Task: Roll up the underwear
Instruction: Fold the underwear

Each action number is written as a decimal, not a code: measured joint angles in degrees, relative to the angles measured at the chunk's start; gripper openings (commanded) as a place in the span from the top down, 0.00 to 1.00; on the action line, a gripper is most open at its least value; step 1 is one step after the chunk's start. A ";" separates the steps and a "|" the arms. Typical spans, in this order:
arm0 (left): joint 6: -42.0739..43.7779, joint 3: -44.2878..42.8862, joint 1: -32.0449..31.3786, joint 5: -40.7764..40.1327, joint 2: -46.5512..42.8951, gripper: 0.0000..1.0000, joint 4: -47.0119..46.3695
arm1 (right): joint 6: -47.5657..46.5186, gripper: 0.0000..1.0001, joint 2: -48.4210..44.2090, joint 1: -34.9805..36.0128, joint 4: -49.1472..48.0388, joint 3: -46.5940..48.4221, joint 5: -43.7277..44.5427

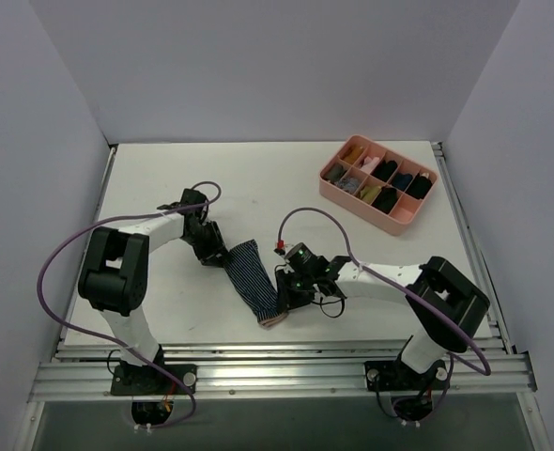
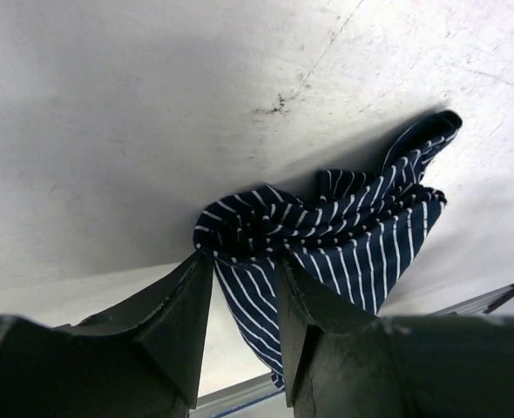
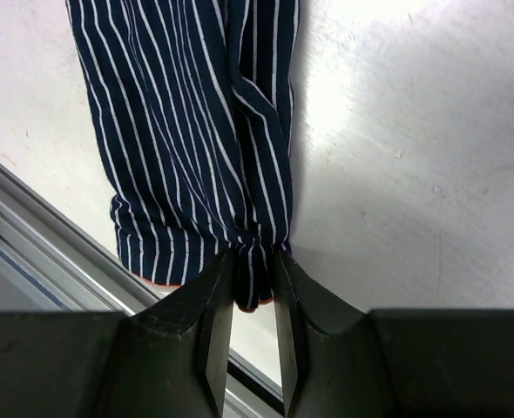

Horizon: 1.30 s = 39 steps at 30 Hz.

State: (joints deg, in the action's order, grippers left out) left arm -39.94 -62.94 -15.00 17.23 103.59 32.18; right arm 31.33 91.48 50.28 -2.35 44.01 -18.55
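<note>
Near the table's (image 1: 164, 188) front edge, the underwear (image 1: 251, 280) lies stretched into a narrow strip between both arms, the left gripper (image 2: 244, 261) half closed on its bunched far end and the right gripper (image 3: 253, 261) pinching the red-edged hem nearly shut, apparently to tension it for rolling.

The underwear (image 1: 251, 272) lies between left hand (image 1: 216, 256) and right hand (image 1: 282, 299), tray (image 1: 361, 209) behind.
</note>
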 measured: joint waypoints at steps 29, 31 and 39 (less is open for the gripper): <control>-4.94 4.42 -5.88 -2.97 -15.52 0.51 1.66 | 3.23 0.59 -6.43 -1.57 6.43 1.90 2.86; -7.48 9.55 -9.33 -1.90 -17.79 0.51 0.02 | 2.58 0.59 -4.55 -1.70 6.43 1.86 2.25; -12.57 18.47 -11.91 0.11 -17.40 0.51 -3.61 | 1.79 0.62 -3.30 -1.88 4.46 -2.40 -1.18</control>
State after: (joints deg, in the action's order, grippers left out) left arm -52.51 -44.47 -26.92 17.34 86.19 28.58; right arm 33.12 88.18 48.40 2.11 41.60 -19.73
